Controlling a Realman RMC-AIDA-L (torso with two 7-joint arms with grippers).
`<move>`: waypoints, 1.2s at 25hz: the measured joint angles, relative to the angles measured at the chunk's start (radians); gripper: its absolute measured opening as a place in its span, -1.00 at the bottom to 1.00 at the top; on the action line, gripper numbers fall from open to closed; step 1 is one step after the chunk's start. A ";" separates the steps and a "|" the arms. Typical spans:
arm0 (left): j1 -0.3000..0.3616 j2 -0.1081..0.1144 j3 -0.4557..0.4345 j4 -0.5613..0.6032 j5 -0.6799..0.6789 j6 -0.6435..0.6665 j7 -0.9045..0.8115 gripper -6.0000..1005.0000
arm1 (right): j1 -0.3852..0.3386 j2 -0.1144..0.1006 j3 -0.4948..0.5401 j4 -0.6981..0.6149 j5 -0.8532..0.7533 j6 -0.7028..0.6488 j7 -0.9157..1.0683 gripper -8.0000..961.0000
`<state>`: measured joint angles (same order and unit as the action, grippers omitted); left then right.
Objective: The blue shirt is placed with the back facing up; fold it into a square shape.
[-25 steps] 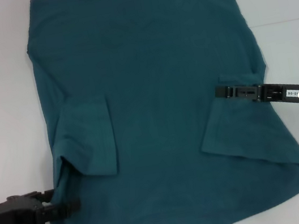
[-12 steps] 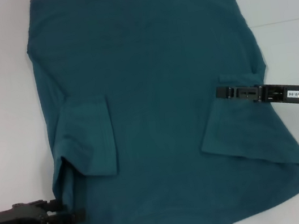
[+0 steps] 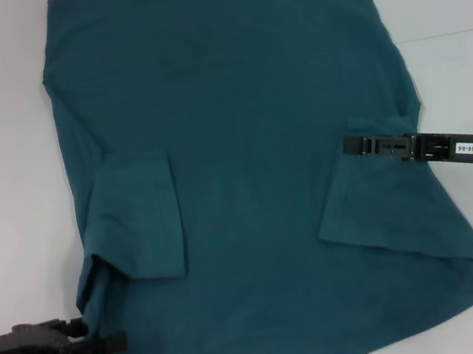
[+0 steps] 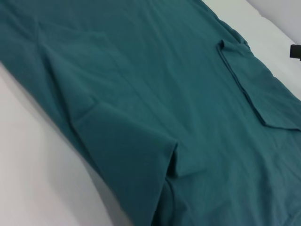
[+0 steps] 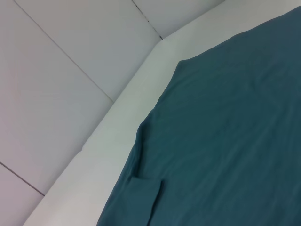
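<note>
Head view: the blue shirt (image 3: 253,165) lies spread flat, plain side up, on the white surface (image 3: 1,180), with both short sleeves folded inward onto the body. The left pincer (image 3: 110,345) sits low at the shirt's near left corner, its black fingers pointing in toward the cloth and touching the edge there; the fabric just above it is bunched into a raised fold. Its fingers are open, not clenched on the cloth. The right pincer (image 3: 351,146) reaches in from the right side and hangs over the top edge of the folded right sleeve, its tip held up above the shirt; whether it is open or closed cannot be told. The two pincers are well apart, the whole width of the shirt between them.

Left wrist view: the shirt (image 4: 155,103) fills most of the frame, with a rumpled fold of cloth close in front and the white surface (image 4: 33,174) beside it. The far sleeve is folded flat, and a dark bit of the right pincer (image 4: 295,51) shows beyond it.

Right wrist view: the shirt (image 5: 225,141) lies on the white surface (image 5: 122,141), the folded left sleeve's corner showing near the shirt's edge
</note>
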<state>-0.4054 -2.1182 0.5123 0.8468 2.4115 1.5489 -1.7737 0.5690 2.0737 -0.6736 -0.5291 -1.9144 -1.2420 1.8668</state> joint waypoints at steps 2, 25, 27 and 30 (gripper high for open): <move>0.000 0.001 -0.006 0.000 0.000 -0.004 0.000 0.63 | 0.000 0.000 0.000 0.000 0.000 0.002 0.000 0.91; -0.026 0.000 -0.009 0.001 -0.023 -0.042 -0.002 0.62 | 0.000 -0.002 0.000 0.000 0.000 0.009 0.002 0.91; -0.026 0.000 -0.010 0.002 -0.023 -0.052 -0.013 0.62 | 0.000 -0.002 0.000 0.000 0.000 0.012 0.002 0.91; -0.026 0.003 -0.011 0.003 -0.023 -0.094 -0.048 0.62 | 0.000 -0.002 0.000 0.000 0.000 0.012 0.002 0.91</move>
<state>-0.4310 -2.1154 0.5017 0.8496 2.3882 1.4550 -1.8221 0.5690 2.0721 -0.6734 -0.5292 -1.9144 -1.2301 1.8684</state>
